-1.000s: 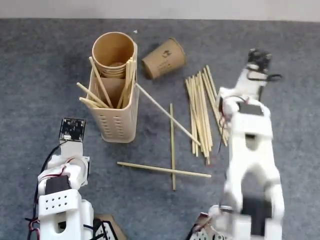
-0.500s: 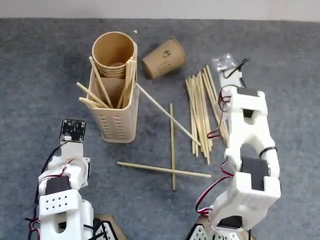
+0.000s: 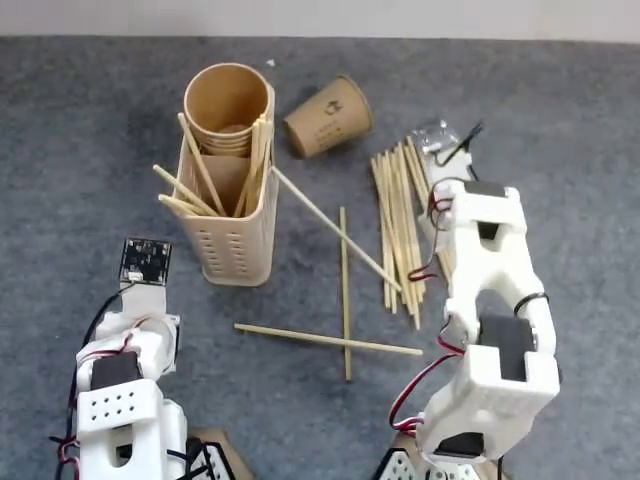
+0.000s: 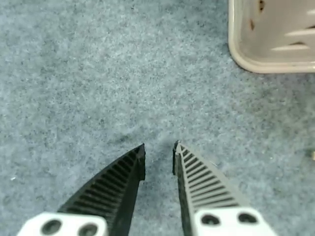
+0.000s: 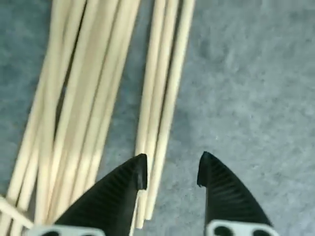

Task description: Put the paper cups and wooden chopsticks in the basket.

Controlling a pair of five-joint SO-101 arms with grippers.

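Observation:
A tall cream basket (image 3: 238,215) stands left of centre with a paper cup (image 3: 226,105) and several chopsticks in it. A second paper cup (image 3: 328,116) lies on its side to the basket's right. A pile of wooden chopsticks (image 3: 400,215) lies further right, with three loose ones (image 3: 345,295) between pile and basket. My right arm (image 3: 480,260) hangs over the pile's right edge. My right gripper (image 5: 171,171) is open just above the chopsticks' ends (image 5: 162,98), with nothing in it. My left gripper (image 4: 158,147) stands slightly open and empty over bare carpet, near the basket's corner (image 4: 275,44).
Grey carpet (image 3: 90,120) covers the whole table. My left arm (image 3: 130,340) sits at the front left, short of the basket. One loose chopstick (image 3: 335,228) leans from the basket toward the pile, and another (image 3: 328,340) lies crosswise at the front.
My right arm has turned and lowered over the right side of the chopstick pile. The left arm, cups and basket have not moved.

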